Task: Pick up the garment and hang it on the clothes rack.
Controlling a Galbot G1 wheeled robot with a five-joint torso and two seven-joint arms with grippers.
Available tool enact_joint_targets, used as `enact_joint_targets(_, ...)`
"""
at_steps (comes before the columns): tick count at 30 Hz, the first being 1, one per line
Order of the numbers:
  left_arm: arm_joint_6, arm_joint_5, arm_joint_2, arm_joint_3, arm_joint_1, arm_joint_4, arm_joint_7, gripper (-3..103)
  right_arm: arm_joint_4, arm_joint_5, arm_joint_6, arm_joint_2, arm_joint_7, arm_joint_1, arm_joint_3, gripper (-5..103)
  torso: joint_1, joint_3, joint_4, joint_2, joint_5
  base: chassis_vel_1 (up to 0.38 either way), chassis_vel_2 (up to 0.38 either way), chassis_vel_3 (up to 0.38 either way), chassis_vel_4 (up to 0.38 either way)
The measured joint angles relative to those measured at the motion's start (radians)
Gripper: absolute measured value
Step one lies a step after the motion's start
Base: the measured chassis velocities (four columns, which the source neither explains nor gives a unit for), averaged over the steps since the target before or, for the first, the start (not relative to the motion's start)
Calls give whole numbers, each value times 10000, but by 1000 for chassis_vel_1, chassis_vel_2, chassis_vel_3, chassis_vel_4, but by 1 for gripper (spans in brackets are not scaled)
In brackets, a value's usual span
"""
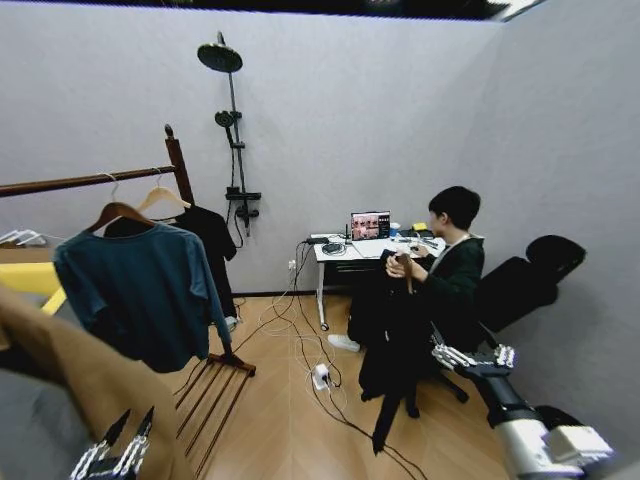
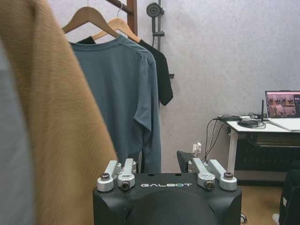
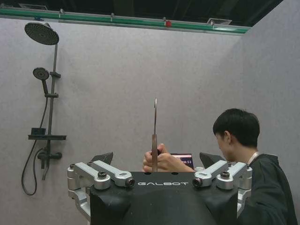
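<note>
Right gripper (image 1: 470,357) lower right, fingers spread wide, holding nothing | Left gripper (image 1: 112,450) lower left, only part open, empty | Garment (image 1: 395,330) centre-right, held up by seated person's hand (image 3: 161,161) | Clothes rack (image 1: 180,165) upper left.

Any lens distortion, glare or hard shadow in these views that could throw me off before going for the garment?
Head view: wide-angle bend, the clothes rack and the wall edges curve; even light, no glare; the black garment merges with the person's dark clothes. Left wrist view: tan cloth close up covers one side. Right wrist view: evenly lit; hanger hook stands edge-on ahead of the open right tool.
</note>
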Motion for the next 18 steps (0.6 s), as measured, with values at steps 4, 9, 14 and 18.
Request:
enact_joint_targets(4, 0, 0, 0, 0, 0, 0, -2, 46, -90, 29, 110, -18, 167, 103, 85, 100, 2, 1, 3, -1, 2, -270, 261, 277, -279)
enact_joint_targets(9, 0, 0, 0, 0, -1, 0, -3, 46, -287, 242, -152, -177, 428, 303, 456, 100, 14, 4, 0, -6, 0, -200, 183, 154, -168)
enact_joint_targets(14, 0, 0, 0, 0, 0, 0, -2, 46, -587, 291, -660, -331, 666, 653, 312, 100, -9, -3, 1, 3, 3, -6, 23, 5, 2)
enact_joint_targets(18, 0, 0, 0, 0, 0, 0, -1, 46, -677, 453, -1076, -395, 828, 789, 286, 100, -13, -3, -1, 5, 3, 63, -79, -58, 67)
